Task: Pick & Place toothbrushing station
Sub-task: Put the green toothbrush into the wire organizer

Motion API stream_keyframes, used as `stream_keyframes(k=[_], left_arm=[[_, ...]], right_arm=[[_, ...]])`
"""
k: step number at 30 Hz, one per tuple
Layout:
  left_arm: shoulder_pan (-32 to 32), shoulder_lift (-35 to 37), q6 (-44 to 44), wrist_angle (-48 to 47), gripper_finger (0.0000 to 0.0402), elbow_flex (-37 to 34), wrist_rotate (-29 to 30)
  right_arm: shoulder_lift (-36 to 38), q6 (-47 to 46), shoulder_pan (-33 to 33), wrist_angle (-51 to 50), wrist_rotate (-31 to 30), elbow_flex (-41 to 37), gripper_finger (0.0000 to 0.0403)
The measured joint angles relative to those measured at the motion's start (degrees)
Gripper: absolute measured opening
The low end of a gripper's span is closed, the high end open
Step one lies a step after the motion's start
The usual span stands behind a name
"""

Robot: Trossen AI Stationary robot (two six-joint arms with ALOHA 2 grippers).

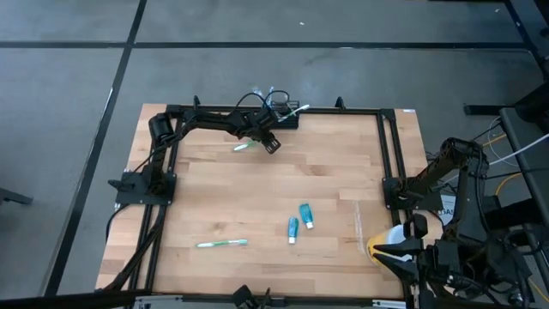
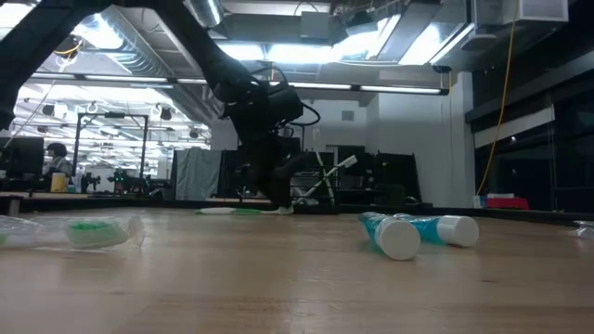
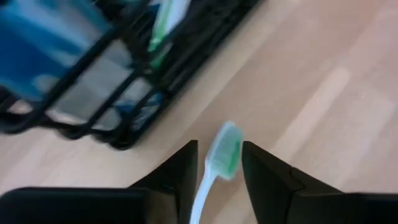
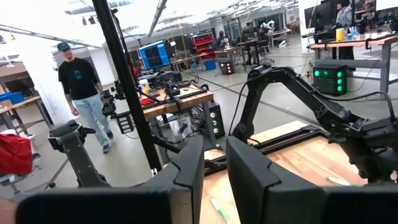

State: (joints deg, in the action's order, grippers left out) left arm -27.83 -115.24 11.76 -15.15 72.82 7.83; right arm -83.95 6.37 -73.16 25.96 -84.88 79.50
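The left gripper (image 1: 268, 142) sits at the upper middle of the high view, just below the black wire-mesh holder (image 1: 283, 116) that stands at the table's (image 1: 257, 197) far edge. Its fingers (image 3: 180, 171) are apart, with a green-headed toothbrush (image 3: 221, 158) between them; whether they press it I cannot tell. A brush already stands in the holder. Another toothbrush (image 1: 222, 244) lies at the lower left, and two blue tubes (image 1: 299, 221) lie at the lower centre. The right gripper (image 4: 214, 168) waits off the table at the lower right, its fingers a little apart, holding nothing.
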Motion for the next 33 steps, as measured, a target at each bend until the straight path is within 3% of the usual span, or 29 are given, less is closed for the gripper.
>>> stream_keyframes(k=[13, 23, 26, 33], left_arm=[[0.0, 0.0, -0.3, -0.4, 0.0008, 0.0, -2.3], [1.2, 0.0, 1.7, -2.4, 0.0002, 0.0, -1.7], [3.3, 0.0, 1.9, -4.8, 0.0002, 0.0, 3.4], [10.8, 2.8, 1.2, -11.8, 0.0020, 0.1, 21.2]], right_arm=[[-0.4, -1.4, 0.1, 0.1, 0.3, 0.0, 0.0070], [-0.5, -1.4, 0.1, 0.1, 1.7, 0.0, 0.0070], [-1.1, -1.8, 0.1, 0.1, 1.8, 0.0, 0.0070], [-2.4, -4.5, 0.1, 0.2, 1.8, 0.0, 0.0070]])
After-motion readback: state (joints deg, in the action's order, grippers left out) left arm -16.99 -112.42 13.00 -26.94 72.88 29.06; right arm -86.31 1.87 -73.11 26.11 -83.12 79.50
